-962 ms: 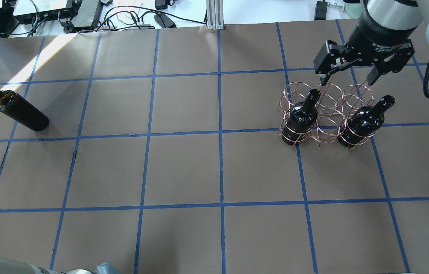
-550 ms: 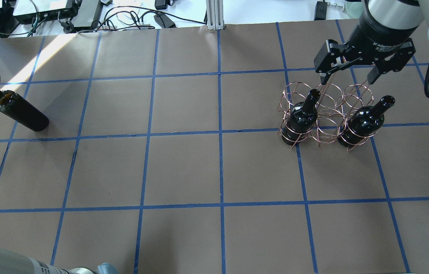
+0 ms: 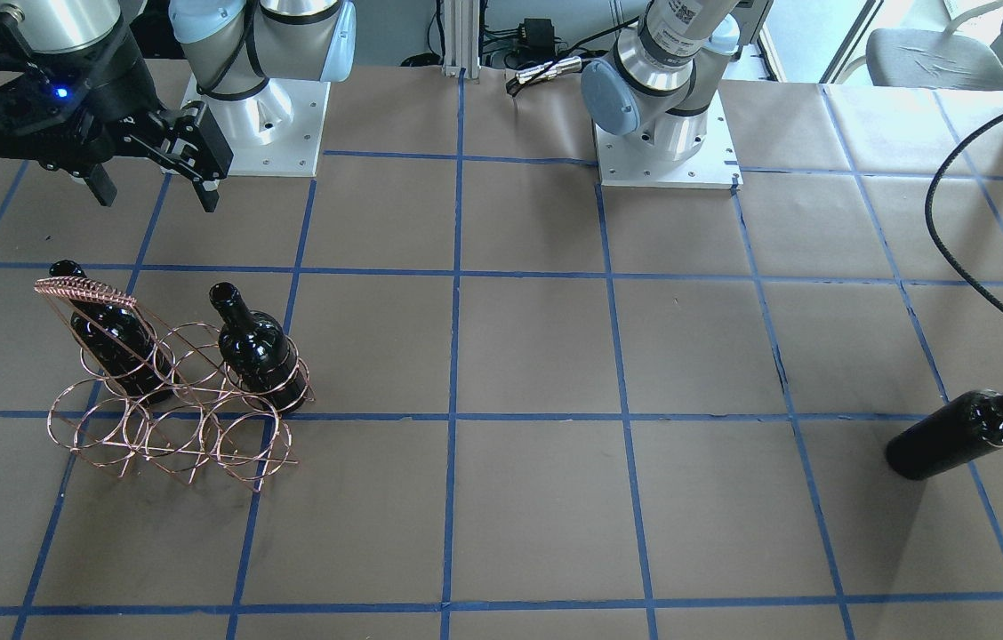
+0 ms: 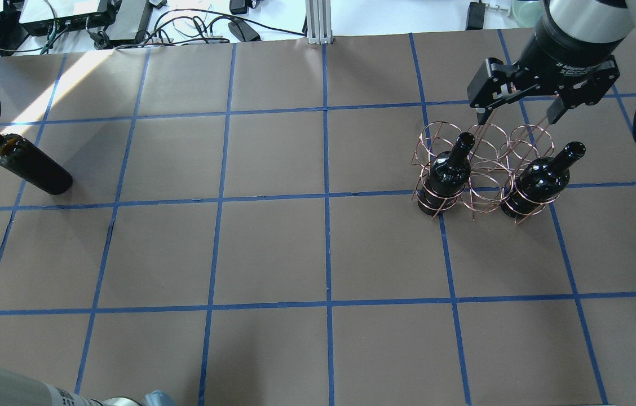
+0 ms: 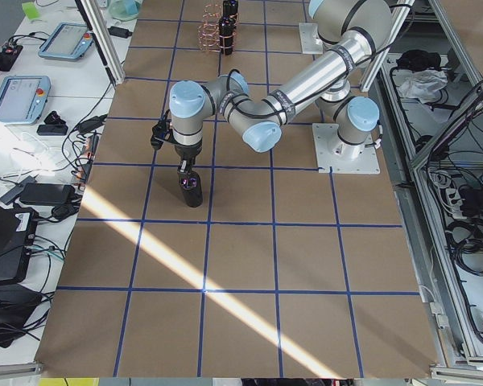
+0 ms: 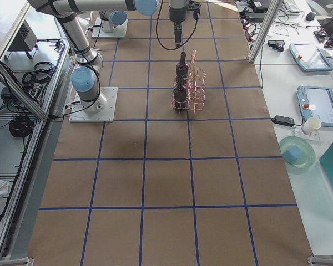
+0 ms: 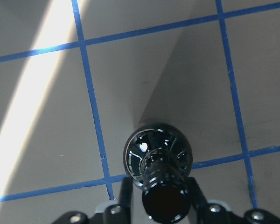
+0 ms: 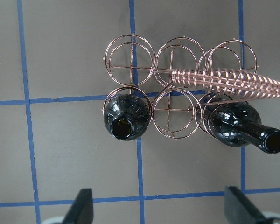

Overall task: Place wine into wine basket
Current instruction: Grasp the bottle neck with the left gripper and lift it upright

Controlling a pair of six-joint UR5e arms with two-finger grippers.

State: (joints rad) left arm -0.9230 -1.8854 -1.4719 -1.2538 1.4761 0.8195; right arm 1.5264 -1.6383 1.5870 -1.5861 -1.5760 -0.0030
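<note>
A near-black wine bottle (image 4: 33,168) stands alone at the table's far left; it also shows in the front view (image 3: 953,437). My left gripper (image 7: 161,200) is at its mouth, with the fingers (image 7: 125,196) on either side of the neck top and a small gap showing. The copper wire basket (image 4: 484,169) stands at the right and holds two bottles (image 4: 449,176) (image 4: 540,181) in the end rings of its nearer row. My right gripper (image 4: 515,119) is open and empty, above the basket's far side.
The basket's middle near ring (image 8: 173,114) and its three far rings are empty. Its tall handle (image 3: 79,289) leans over one bottle. A black cable (image 3: 955,204) loops above the left gripper. Electronics and cables (image 4: 98,20) lie past the far edge.
My left gripper has moved sideways to the top of the bottle's neck, while the bottle has stayed put. The right gripper has barely shifted.
</note>
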